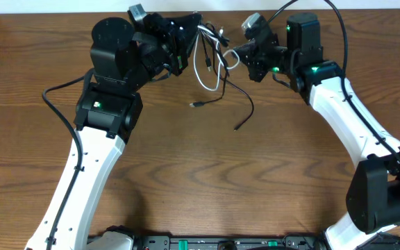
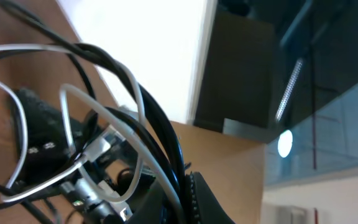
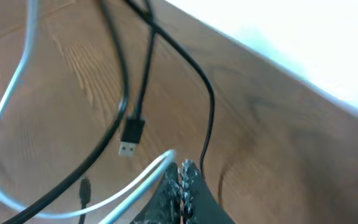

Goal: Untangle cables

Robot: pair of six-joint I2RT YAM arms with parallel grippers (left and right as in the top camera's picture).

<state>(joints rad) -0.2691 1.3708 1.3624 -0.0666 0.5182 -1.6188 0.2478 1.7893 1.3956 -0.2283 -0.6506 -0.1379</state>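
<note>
Wooden table [image 1: 207,180], left gripper [image 1: 189,35] clamped on the tangled cables [image 1: 214,48] lifted near the far edge, right gripper [image 1: 237,55] pinched shut beside them, white cable [image 3: 148,169] looping down, black cable [image 1: 251,105] trailing onto the wood, USB plug [image 3: 131,132] dangling.

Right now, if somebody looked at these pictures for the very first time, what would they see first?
Probably the messy bunch of white and black cables hanging between the left gripper and the right gripper, at the far side of the wooden table. After that, the black plug with a silver tip, seen up close in the right wrist view.
</note>
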